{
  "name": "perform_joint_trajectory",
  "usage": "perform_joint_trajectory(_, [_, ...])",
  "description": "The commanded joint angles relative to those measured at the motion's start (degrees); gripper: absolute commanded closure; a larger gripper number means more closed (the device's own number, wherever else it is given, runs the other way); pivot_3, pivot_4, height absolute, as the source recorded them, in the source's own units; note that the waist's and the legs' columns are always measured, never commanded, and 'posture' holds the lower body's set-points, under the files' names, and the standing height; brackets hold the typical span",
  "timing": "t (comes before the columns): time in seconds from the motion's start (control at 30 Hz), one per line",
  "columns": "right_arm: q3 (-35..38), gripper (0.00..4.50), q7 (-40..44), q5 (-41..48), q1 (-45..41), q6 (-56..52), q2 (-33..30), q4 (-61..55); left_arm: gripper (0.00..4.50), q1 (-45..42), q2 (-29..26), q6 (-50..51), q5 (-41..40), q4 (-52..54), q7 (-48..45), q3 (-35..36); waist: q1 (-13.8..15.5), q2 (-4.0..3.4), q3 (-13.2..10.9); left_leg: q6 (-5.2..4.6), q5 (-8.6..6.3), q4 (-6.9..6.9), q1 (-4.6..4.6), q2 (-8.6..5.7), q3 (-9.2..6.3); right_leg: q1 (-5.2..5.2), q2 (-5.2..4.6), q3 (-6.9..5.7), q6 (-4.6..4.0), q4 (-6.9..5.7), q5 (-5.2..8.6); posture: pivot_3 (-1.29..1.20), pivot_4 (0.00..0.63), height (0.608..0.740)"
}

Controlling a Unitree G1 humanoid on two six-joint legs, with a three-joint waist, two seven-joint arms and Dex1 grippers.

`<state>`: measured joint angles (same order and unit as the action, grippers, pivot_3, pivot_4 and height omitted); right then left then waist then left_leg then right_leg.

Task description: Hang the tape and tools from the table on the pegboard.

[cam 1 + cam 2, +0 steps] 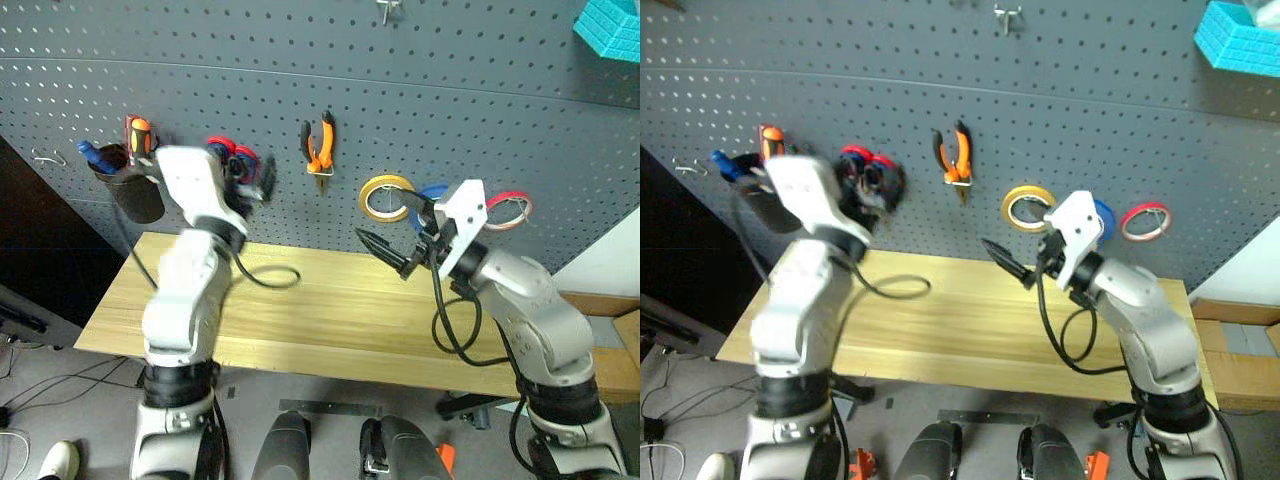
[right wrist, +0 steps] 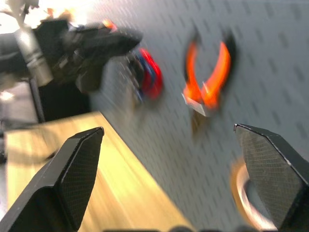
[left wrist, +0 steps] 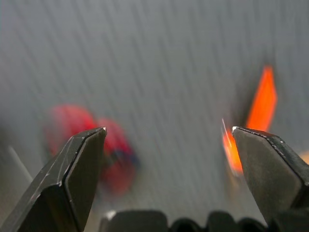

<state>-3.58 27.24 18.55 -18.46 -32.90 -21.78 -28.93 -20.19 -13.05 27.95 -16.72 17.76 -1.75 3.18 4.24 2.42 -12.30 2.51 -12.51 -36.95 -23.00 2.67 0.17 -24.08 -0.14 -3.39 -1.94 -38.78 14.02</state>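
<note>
Pliers (image 1: 319, 147) and blue tape (image 1: 436, 192) hang on the pegboard (image 1: 300, 80); both jaws apart, empty. We should back arms off without snagging hooks.

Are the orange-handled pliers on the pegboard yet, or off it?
On. The orange-handled pliers hang on the pegboard, handles up, between the red-handled scissors and the yellow tape roll, above the table.

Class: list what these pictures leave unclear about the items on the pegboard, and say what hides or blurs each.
- Blue tape: head views, mostly behind the right claw.
- Red-handled scissors: head views, partly covered by the left arm; smeared in the left wrist view.
- Pliers: right wrist view, motion-blurred.
- Black cup: contents too small.
</note>
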Motion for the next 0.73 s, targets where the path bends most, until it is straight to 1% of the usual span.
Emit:
perform_joint_trajectory(0.03, [0.84, 0.0, -5.83, -5.31, 6.09, 1.9, 0.24, -1.34, 0.02, 4.45, 2.64, 0.81, 2.0, 0.69, 0.2, -4.11, -0.06, -0.01, 0.63, 0.01, 0.0, 0.0, 0.0, -0.02, 0.01, -0.01, 0.03, 0.0, 0.0, 0.01, 0.0, 0.09, 0.083, 0.74])
perform_joint_trajectory(0.17, [2.71, 0.0, -13.62, -10.32, 11.84, 3.98, 3.51, 3.35, 0.02, 5.37, 5.23, -0.96, 3.38, -5.52, -0.05, -4.22, -0.77, -0.05, 1.98, 0.0, 0.0, -0.06, 0.02, -0.12, 0.03, 0.0, 0.15, -0.02, 0.0, 0.05, 0.0, 0.06, 0.057, 0.74])
perform_joint_trajectory(0.23, [3.14, 0.0, -15.94, -12.09, 12.88, 5.22, 4.59, 5.76, 0.02, 4.56, 4.85, -1.41, 5.05, -9.28, -0.06, -4.26, -1.27, -0.13, 2.92, -0.01, 0.01, -0.05, 0.04, -0.12, 0.02, 0.02, 0.18, -0.05, 0.0, 0.05, -0.01, 0.05, 0.045, 0.74])
perform_joint_trajectory(0.33, [4.24, 0.0, -19.44, -13.84, 13.7, 3.7, 6.31, 9.32, 0.02, 3.68, 4.54, -2.16, 7.0, -13.91, 0.28, -3.92, -1.83, -0.25, 4.23, -0.02, 0.01, -0.06, 0.07, -0.13, 0.05, 0.04, 0.21, -0.04, 0.01, 0.06, -0.01, 0.04, 0.028, 0.74])
perform_joint_trajectory(0.47, [4.85, 0.0, -21.38, -15.5, 15.5, 6.56, 7.41, 14.67, 0.02, 2.69, 4.8, -0.33, 6.99, -17.69, 0.61, -1.93, -2.74, -0.25, 5.48, -0.02, 0.01, -0.03, 0.08, -0.11, 0.05, 0.04, 0.3, -0.01, 0.0, 0.07, -0.01, 0.03, 0.012, 0.74])
perform_joint_trajectory(0.6, [4.98, 0.0, -22.18, -16.36, 16.0, 8.8, 8.29, 17.92, 0.02, 3.12, 6.16, -1.04, 6.29, -18.27, 2.2, 1.37, -2.94, -0.28, 5.95, -0.03, 0.0, -0.03, 0.09, -0.11, 0.09, 0.04, 0.31, 0.06, 0.0, 0.07, -0.01, 0.02, 0.004, 0.74])
perform_joint_trajectory(0.73, [5.08, 0.0, -22.27, -16.24, 15.47, 10.0, 8.96, 19.31, 0.02, 4.28, 6.5, -1.38, 6.89, -17.17, 2.18, 2.23, -2.98, -0.28, 6.3, -0.03, 0.0, -0.05, 0.14, -0.11, 0.1, 0.05, 0.37, 0.09, 0.01, 0.03, -0.01, 0.03, 0.001, 0.74])
